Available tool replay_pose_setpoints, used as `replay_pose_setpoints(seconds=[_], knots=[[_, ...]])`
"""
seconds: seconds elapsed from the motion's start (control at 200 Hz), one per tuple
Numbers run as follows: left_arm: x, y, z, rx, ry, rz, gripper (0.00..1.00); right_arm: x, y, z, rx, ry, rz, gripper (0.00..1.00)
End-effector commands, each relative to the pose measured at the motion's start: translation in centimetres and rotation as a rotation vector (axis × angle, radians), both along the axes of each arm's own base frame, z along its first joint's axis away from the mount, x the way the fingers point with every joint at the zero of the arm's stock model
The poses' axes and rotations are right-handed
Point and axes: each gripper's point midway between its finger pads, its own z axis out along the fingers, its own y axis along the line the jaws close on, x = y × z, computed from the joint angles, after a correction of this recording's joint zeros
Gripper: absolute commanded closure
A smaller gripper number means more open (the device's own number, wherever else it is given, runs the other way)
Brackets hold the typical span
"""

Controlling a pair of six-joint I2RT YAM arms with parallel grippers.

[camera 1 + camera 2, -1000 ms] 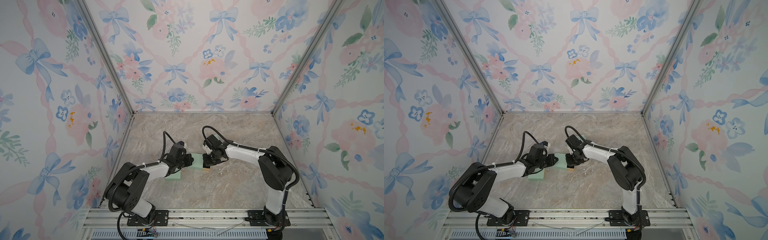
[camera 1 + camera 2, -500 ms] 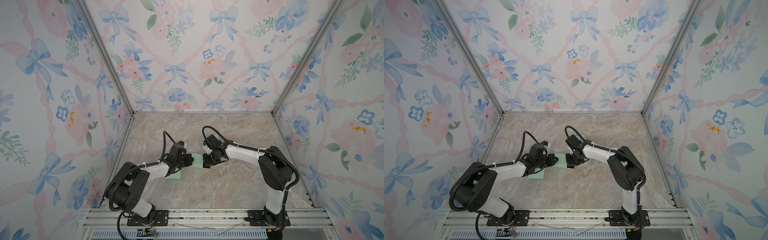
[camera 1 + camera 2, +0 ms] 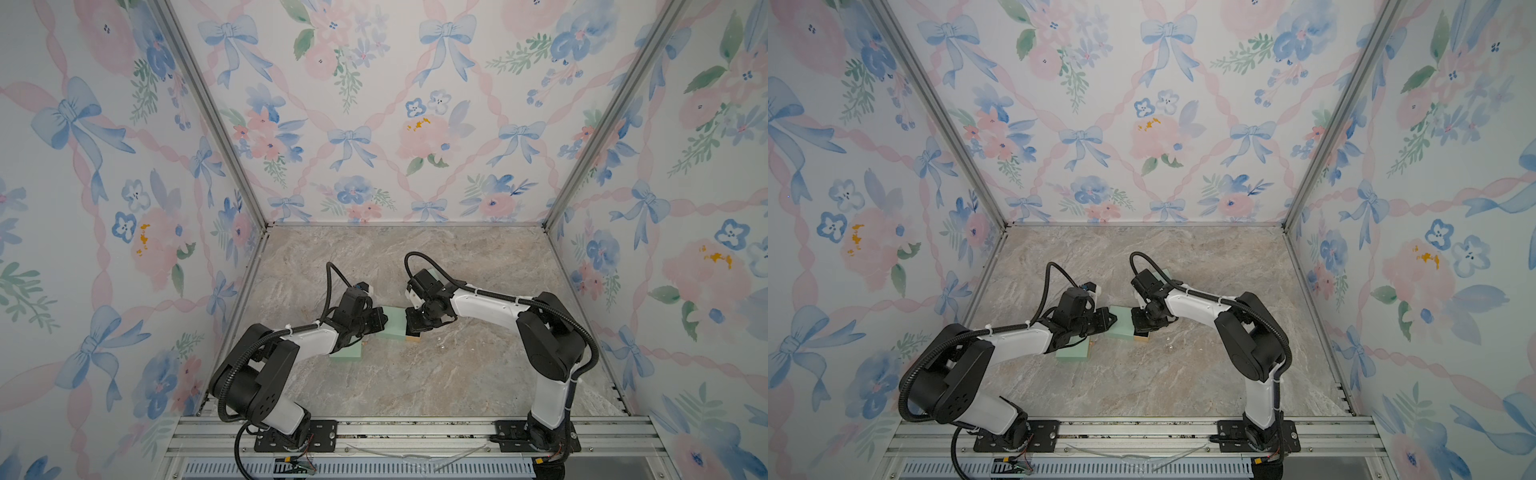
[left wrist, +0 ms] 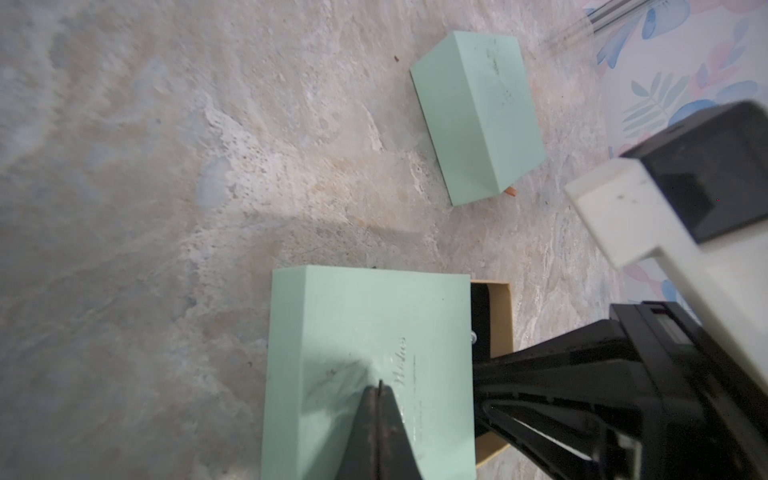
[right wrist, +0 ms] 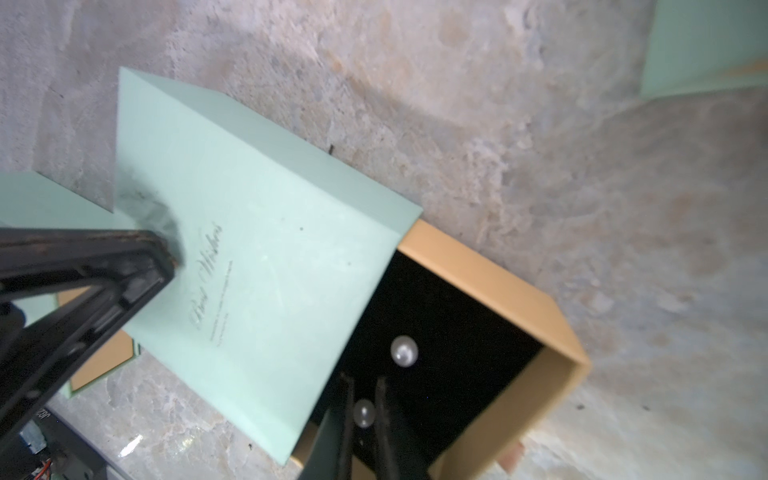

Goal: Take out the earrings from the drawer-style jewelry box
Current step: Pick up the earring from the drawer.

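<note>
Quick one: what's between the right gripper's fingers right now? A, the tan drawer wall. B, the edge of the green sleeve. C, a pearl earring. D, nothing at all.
C: in the right wrist view a pearl earring sits between the fingers of the right gripper, inside the open drawer, with a second pearl lying loose nearby.

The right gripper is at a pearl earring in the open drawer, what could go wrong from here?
The round pearl earring sits only between the right gripper fingertips, so it may squirt out on lifting.
The second earring lies close by in the drawer and could be knocked away.
If the shut left gripper slips off the mint box, the box may shift.
</note>
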Motion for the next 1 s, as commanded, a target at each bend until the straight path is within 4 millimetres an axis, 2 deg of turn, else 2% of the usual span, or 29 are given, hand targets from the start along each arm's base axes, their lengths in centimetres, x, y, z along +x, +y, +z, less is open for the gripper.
replay_pose_setpoints(seconds=[0.0,0.995], knots=[[-3.6,2.7,-5.4,0.14,0.186,0.012,1.0,-0.7,-0.2,0.7,-0.015,-0.005,0.012,0.87],[-3.5,2.7,-5.7,0.144,0.195,0.01,1.0,-0.2,-1.7,2.2,0.015,-0.036,-0.03,0.88]])
